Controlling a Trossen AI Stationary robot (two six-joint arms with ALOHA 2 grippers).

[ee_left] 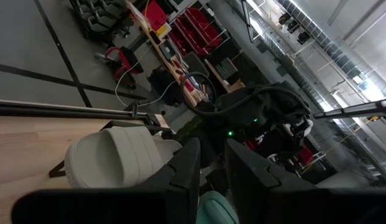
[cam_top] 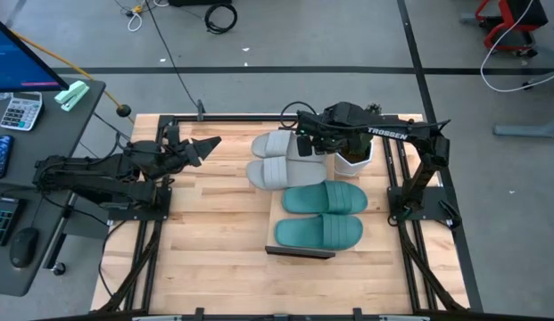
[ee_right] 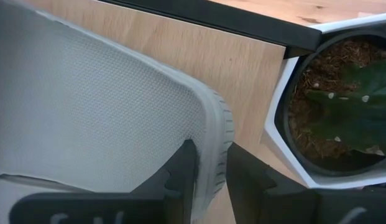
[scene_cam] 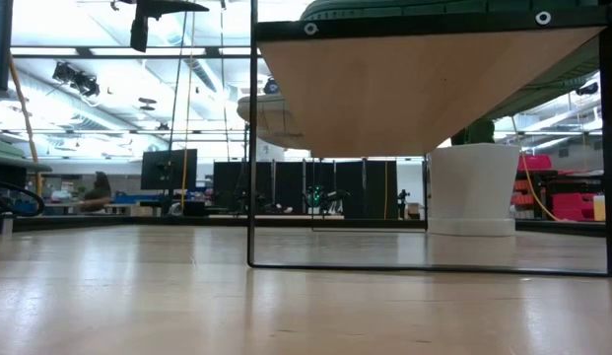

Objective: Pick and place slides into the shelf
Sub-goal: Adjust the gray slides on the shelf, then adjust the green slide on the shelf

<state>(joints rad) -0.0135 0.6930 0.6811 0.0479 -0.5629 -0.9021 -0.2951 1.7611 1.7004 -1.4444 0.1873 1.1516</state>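
The shelf (cam_top: 275, 217) is a light-wood board on a dark metal frame, and the low view shows its underside (scene_cam: 424, 89). Two teal slides (cam_top: 326, 198) (cam_top: 319, 232) lie side by side on its near part. Two light grey slides (cam_top: 278, 143) (cam_top: 275, 173) are at its far part. My right gripper (ee_right: 212, 167) points down over the farther grey slide's right end and is shut on it. My left gripper (ee_left: 211, 165) stays level above the table's left side, pointing toward the shelf, partly open and holding nothing. My right gripper pinches the rim (ee_right: 212, 140) of the farther grey slide at its rounded end nearest the plant pot. One finger is on the dotted footbed side and the other on the ribbed outer wall. The fingers come from above, pointing down. I cannot tell whether the slide rests on the shelf.
A white pot with a green plant (cam_top: 355, 159) (ee_right: 342, 99) stands on the table just right of the held slide's end. The shelf's black frame legs (scene_cam: 251, 148) rise from the tabletop. A desk with a calculator (cam_top: 20, 111) stands beyond the table's left edge.
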